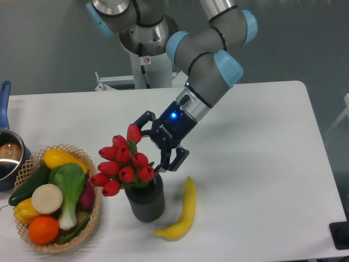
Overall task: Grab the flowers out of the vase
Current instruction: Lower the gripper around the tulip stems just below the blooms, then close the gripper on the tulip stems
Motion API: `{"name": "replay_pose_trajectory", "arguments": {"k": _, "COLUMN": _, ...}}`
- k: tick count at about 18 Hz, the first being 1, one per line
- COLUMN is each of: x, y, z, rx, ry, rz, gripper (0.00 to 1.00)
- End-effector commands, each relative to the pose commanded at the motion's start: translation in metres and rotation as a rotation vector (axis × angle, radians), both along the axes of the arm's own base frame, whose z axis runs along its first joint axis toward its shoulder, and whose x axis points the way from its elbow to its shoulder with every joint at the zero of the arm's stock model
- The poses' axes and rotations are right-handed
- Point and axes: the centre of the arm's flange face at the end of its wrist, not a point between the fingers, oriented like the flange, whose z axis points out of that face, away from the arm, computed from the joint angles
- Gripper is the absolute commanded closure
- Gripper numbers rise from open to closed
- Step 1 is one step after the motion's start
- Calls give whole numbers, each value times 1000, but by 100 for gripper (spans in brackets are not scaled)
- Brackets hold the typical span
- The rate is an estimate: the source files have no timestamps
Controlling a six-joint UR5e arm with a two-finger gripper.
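The flowers [123, 161], a bunch of red tulips with green leaves, stand in the vase [145, 203], a small dark grey ribbed cylinder near the table's front edge. The blooms lean left over the vase mouth, and the stems are hidden. My gripper [152, 151] comes in from the upper right, tilted down towards the bunch. Its jaws are open, one finger behind the top tulip and the other by the vase mouth on the right. I cannot tell whether the fingers touch the flowers.
A yellow banana [180, 212] lies just right of the vase. A woven basket [96, 215] of vegetables and fruit stands at the front left. A pot [9, 157] with a blue handle sits at the left edge. A black object [341, 235] is at the front right corner.
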Motion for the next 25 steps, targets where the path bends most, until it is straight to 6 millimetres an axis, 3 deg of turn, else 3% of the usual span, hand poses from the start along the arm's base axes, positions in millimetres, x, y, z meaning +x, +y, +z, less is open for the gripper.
{"name": "replay_pose_trajectory", "arguments": {"k": 25, "x": -4, "y": 13, "z": -9, "rx": -3, "ry": 6, "rz": -20, "gripper": 0}}
